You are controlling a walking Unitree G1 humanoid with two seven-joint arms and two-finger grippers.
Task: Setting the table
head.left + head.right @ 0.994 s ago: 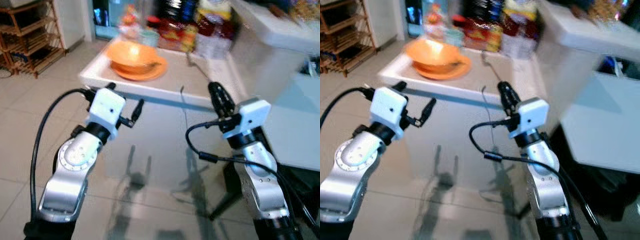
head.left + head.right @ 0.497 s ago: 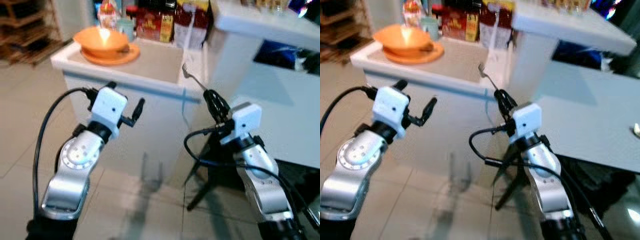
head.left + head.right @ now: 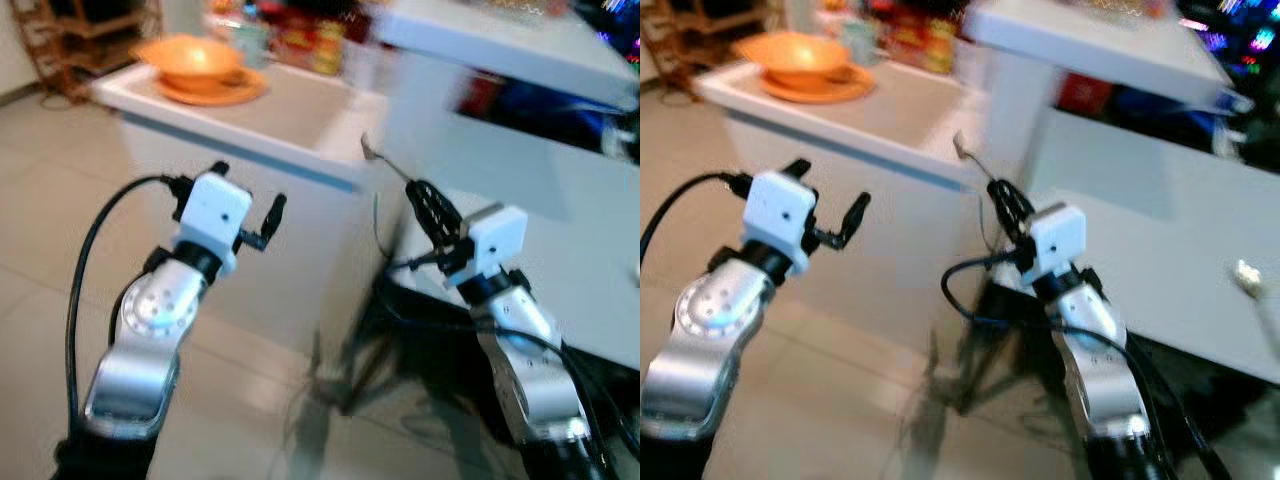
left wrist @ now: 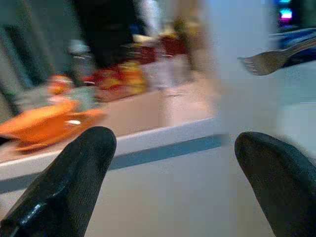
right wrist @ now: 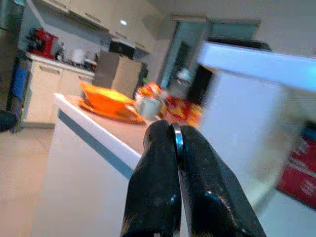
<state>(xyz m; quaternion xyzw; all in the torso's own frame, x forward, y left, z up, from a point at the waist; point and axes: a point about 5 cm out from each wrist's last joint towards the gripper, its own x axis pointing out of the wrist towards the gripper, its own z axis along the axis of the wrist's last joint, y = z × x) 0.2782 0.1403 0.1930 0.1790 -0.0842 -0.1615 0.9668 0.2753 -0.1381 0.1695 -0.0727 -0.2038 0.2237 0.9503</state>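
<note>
open air between left gripper (image 4: 168,187) jaws; ahead of them white counter (image 3: 300,120) edge blocks. orange bowl (image 3: 195,58) & packets beyond at its far end. fork (image 3: 385,162) sticks out past right gripper (image 3: 425,200) jaws, nr counter corner.

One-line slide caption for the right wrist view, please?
Right gripper shut on a fork, orange bowl on the white counter beyond.
</note>
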